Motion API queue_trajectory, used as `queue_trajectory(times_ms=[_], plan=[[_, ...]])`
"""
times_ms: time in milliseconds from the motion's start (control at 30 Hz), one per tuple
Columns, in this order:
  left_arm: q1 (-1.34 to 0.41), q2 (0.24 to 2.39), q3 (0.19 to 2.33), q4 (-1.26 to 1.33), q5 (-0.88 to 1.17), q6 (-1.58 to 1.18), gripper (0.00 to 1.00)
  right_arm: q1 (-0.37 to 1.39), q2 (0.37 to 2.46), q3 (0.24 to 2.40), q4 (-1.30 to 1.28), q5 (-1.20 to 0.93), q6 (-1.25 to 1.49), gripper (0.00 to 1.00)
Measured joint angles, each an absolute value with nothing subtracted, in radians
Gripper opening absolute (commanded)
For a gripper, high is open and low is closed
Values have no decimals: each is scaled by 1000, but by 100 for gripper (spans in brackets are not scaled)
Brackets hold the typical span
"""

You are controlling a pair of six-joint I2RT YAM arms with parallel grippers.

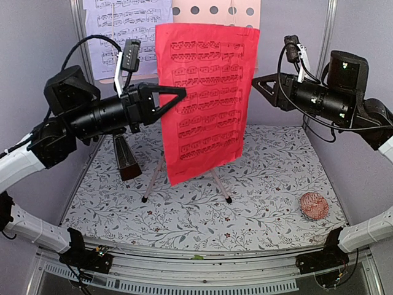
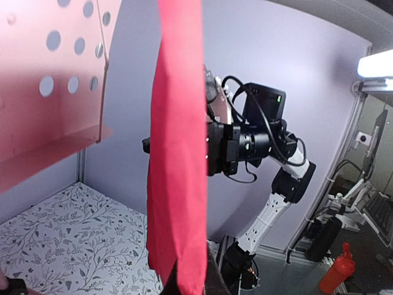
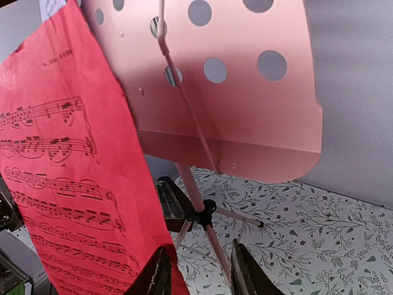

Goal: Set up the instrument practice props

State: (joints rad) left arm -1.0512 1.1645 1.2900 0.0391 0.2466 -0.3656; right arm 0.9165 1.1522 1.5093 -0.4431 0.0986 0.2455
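1. The red sheet (image 1: pixel 206 98) is hanging upright in the air in front of the stand (image 1: pixel 222 15), covering most of the desk and reaching down toward the stand's legs. It is not lying on the ledge yet.
2. The left gripper (image 1: pixel 182 94) is pinching the left edge of the red sheet with its claw closed tight, so it is carrying the paper alone.
3. The right gripper (image 3: pixel 199 258) is sitting at the right edge of the sheet. Its claw is standing narrowly apart; the paper edge is passing just beside one finger and does not look clamped.
4. The stand is standing on its tripod at the middle of the table (image 1: pixel 270 160), toward the far edge.
5. The lilac sheet (image 1: pixel 123 31) seems to be resting on the left part of the desk already.
6. The metronome (image 1: pixel 127 158) is standing upright near the table's left edge, just beside the stand's left leg.
7. A knitted ball (image 1: pixel 314 206) is lying near the near right corner, well apart from everything.
8. My judgement: the task is getting close to finished. Only the red sheet is waiting to be laid on the desk and let go.
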Motion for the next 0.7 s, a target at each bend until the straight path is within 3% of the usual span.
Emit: queue_trajectory(times_ms=[400, 700], plan=[[-1047, 1322, 1865, -340, 8, -342, 0, 915, 1281, 1747, -373, 196, 221, 41], [-1029, 1453, 2170, -489, -167, -271, 0, 583, 1362, 1847, -335, -318, 315, 41]])
